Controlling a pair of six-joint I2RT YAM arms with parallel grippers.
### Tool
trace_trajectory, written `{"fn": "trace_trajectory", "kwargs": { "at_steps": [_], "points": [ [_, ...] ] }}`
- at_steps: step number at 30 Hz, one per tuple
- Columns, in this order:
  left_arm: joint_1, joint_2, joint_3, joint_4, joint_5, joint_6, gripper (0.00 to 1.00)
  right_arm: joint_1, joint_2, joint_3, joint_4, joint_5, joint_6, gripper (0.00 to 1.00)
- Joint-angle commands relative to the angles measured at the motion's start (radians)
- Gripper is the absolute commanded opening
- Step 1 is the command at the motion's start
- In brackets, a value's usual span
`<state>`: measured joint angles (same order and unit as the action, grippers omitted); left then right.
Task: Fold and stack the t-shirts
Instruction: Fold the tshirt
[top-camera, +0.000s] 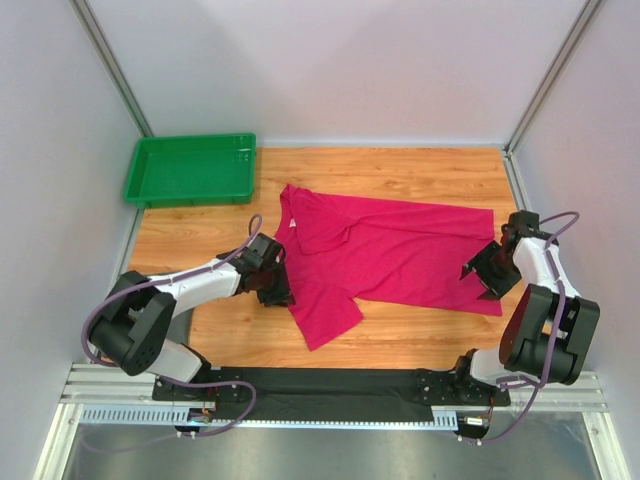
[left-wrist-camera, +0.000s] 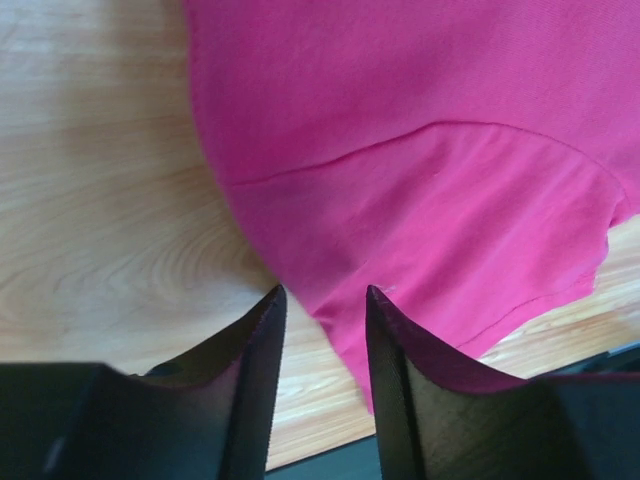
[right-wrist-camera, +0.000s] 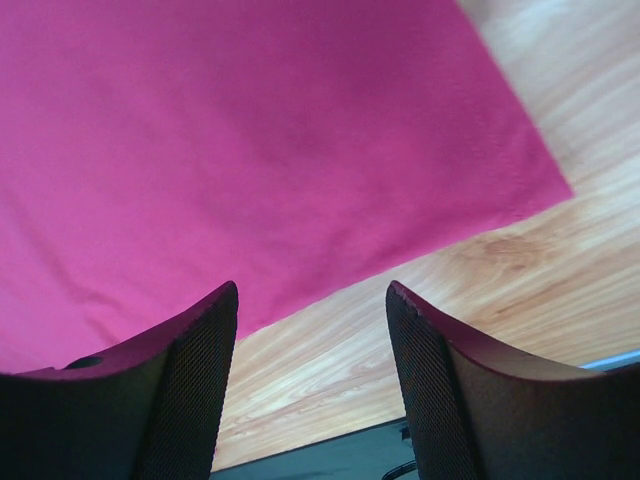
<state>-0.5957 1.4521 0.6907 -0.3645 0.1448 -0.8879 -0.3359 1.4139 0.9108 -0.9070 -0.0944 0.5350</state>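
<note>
One magenta-pink t-shirt (top-camera: 390, 250) lies across the wooden table (top-camera: 400, 170), its far side and far sleeve folded inward, neck to the left and hem to the right, with one sleeve pointing toward the near edge. My left gripper (top-camera: 278, 292) is open and low at the shirt's left side by that sleeve. In the left wrist view the gripper (left-wrist-camera: 322, 292) has the shirt's (left-wrist-camera: 430, 150) edge running between its fingers. My right gripper (top-camera: 478, 275) is open at the near right hem corner. In the right wrist view the gripper (right-wrist-camera: 312, 287) has the shirt's (right-wrist-camera: 250, 130) near side edge just ahead of it and bare wood between its fingers.
An empty green plastic tray (top-camera: 190, 170) stands at the far left corner. White walls enclose the table on three sides. A black mat (top-camera: 330, 380) runs along the near edge between the arm bases.
</note>
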Motion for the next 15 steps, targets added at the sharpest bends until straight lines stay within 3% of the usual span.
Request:
{"fn": "trace_trajectory", "kwargs": {
  "at_steps": [1,5,15],
  "points": [
    [-0.006,0.033,-0.005,0.022,-0.037,-0.002,0.26,-0.052,-0.004,-0.036,0.000,0.067,0.031,0.63],
    [-0.007,-0.004,-0.002,0.027,-0.100,0.052,0.00,-0.106,-0.026,-0.082,0.006,0.064,0.034,0.63],
    [-0.007,-0.098,-0.022,0.036,-0.085,0.104,0.00,-0.287,-0.009,-0.130,0.020,0.079,0.017,0.52]
  ]
}}
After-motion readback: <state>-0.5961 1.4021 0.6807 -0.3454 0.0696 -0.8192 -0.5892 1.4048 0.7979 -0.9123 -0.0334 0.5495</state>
